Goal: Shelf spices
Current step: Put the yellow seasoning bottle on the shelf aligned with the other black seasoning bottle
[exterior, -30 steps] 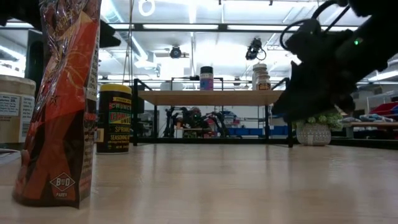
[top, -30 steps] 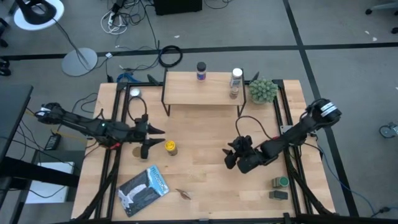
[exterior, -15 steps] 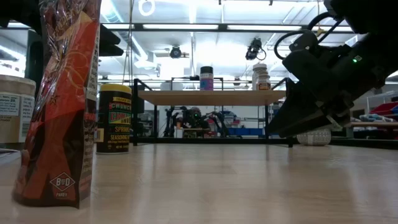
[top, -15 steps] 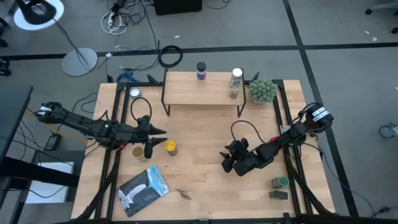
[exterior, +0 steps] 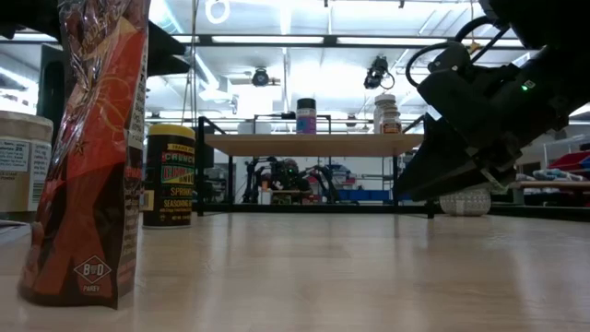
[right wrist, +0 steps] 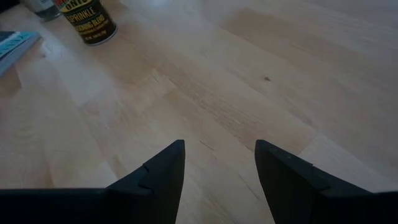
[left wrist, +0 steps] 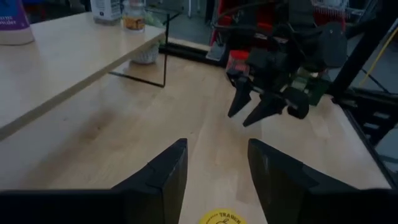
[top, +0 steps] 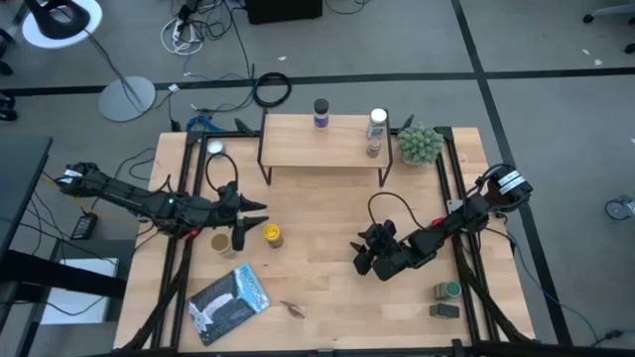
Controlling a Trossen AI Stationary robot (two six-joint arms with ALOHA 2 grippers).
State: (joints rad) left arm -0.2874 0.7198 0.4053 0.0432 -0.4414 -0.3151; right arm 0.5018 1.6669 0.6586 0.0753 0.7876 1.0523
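A red-orange foil packet [exterior: 88, 157] towers at the near left of the tabletop [exterior: 350, 272], a yellow jar [exterior: 171, 175] behind it. Beyond, the shelf [exterior: 313, 144] carries a purple-labelled jar [exterior: 306, 116] and a white-capped bottle [exterior: 384, 112], while the right gripper [exterior: 442, 171] hangs above the wood, fingers apart, holding nothing.

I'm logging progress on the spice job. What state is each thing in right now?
Left claw: open, empty, above the yellow jar.
Right claw: open, empty, over bare tabletop.
Yellow jar: upright on the table, not shelved.
Purple-labelled jar: upright on the shelf.
White-capped bottle: upright on the shelf.
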